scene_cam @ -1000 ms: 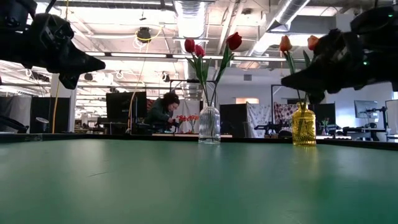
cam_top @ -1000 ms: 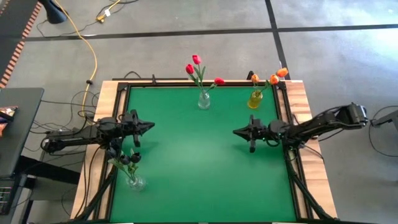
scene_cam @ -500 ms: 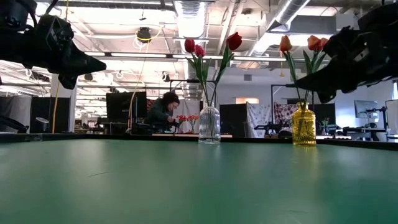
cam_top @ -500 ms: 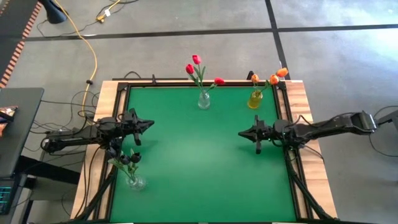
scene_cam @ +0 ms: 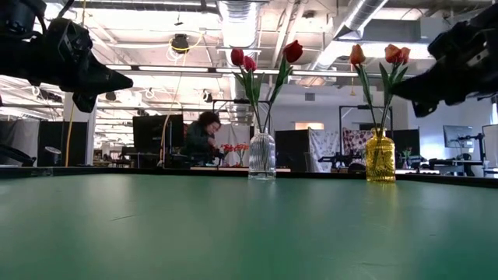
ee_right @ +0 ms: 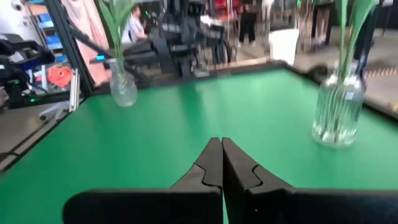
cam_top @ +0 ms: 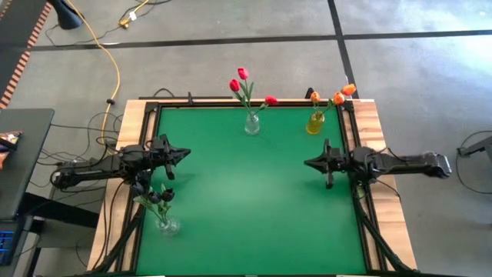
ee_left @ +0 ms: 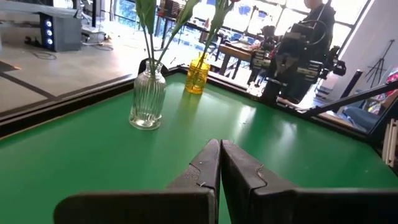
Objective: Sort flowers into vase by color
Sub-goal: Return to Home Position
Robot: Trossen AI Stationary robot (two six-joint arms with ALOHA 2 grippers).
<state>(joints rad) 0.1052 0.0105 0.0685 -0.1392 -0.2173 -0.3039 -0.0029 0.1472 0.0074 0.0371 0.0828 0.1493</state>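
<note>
The worktop is a flat green surface, framed by a black rail and a pale wooden border that shows along its left and right sides. Three vases stand upright on it, well apart from one another. A clear ribbed vase with red flowers sits at the middle of the far edge. A yellow vase with orange flowers stands in the far right corner. A second clear vase, holding dark flowers, stands near the front left corner, close to the left rail.
</note>
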